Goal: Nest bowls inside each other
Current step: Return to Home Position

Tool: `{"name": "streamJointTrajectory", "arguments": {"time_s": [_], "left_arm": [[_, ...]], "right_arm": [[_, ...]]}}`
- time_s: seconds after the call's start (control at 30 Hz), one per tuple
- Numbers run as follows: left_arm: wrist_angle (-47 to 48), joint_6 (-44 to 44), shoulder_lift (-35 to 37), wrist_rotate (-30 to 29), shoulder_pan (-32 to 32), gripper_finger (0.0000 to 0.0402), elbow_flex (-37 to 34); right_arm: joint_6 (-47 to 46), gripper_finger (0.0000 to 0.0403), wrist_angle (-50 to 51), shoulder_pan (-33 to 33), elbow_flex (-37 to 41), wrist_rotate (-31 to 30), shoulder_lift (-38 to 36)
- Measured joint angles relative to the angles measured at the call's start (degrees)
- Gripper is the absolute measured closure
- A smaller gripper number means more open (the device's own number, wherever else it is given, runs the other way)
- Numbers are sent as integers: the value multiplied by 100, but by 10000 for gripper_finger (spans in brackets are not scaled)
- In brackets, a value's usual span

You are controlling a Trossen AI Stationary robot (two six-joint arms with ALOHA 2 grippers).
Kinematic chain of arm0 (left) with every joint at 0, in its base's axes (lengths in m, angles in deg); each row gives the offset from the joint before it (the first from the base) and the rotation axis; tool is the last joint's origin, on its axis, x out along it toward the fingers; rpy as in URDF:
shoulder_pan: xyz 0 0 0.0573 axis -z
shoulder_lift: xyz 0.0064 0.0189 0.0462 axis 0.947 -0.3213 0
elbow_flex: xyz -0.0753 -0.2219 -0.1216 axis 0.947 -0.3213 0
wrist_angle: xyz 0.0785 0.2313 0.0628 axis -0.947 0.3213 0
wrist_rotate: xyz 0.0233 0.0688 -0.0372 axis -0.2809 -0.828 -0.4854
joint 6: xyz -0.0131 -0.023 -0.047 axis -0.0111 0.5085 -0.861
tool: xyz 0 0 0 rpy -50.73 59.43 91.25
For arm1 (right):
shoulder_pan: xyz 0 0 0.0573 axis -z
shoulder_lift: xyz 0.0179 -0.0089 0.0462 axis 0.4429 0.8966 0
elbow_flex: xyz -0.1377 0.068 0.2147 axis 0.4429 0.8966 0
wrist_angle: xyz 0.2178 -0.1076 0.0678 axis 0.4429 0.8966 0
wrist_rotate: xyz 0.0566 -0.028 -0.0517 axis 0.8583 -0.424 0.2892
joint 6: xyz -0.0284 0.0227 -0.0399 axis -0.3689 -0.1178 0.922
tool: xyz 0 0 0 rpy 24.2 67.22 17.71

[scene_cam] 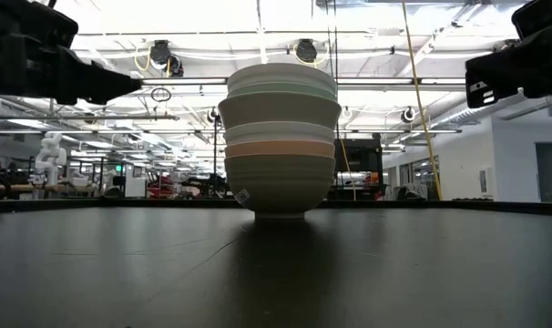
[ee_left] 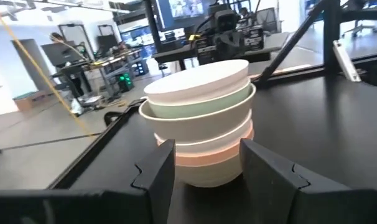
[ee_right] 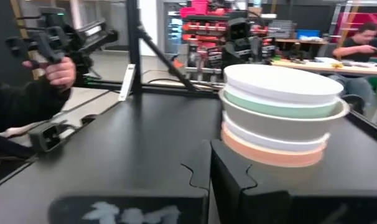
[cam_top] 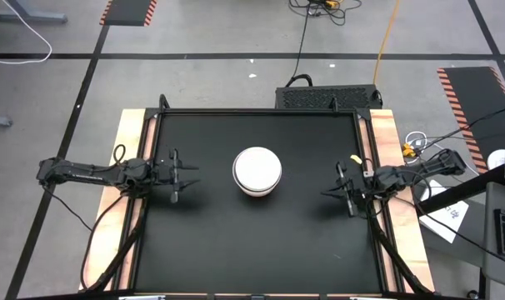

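Note:
The bowls [cam_top: 257, 171] stand nested in one stack at the middle of the black table; its olive-grey bottom bowl [scene_cam: 279, 187] rests on the mat. Above it show an orange-coral rim, a white rim, a wider beige bowl, a mint green rim and a white bowl [ee_left: 198, 81] on top. My left gripper [cam_top: 186, 177] hovers open to the stack's left, pointing level at it, its fingers [ee_left: 160, 168] well short of it. My right gripper [cam_top: 329, 192] hovers shut to the stack's right, also short of it [ee_right: 210, 165].
Free black mat [cam_top: 211, 242] lies all around the stack. Wooden strips [cam_top: 123, 167] border the table's left and right sides. A black box [cam_top: 327, 97] stands beyond the far edge. A person's hand [ee_right: 58, 71] holds a device beyond the table.

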State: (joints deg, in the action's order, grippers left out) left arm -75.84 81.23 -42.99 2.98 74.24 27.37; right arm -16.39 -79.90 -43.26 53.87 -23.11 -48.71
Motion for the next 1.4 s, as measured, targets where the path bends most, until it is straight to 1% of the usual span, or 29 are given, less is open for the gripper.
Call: {"name": "streamJointTrajectory", "arguments": {"time_s": [0.2,0.3,0.37,0.47,0.53,0.83,1.4], "left_arm": [[289,-88,-2,-205,-49,220,0],[635,-485,-2,-204,-122,220,0],[837,-758,-2,-205,-151,220,0],[1082,-980,-9,-202,-168,220,0],[1130,-1053,-9,-169,-168,220,0],[1092,-851,-9,694,-168,220,0],[1255,-860,-17,693,-168,220,0]], "right_arm": [[-303,403,137,502,0,3,0],[-482,403,276,682,0,51,0],[-584,403,354,750,0,195,2],[-640,403,317,765,0,475,2],[-639,403,306,763,0,479,0],[-598,403,306,763,0,455,2],[-486,403,308,763,0,456,2]]}}
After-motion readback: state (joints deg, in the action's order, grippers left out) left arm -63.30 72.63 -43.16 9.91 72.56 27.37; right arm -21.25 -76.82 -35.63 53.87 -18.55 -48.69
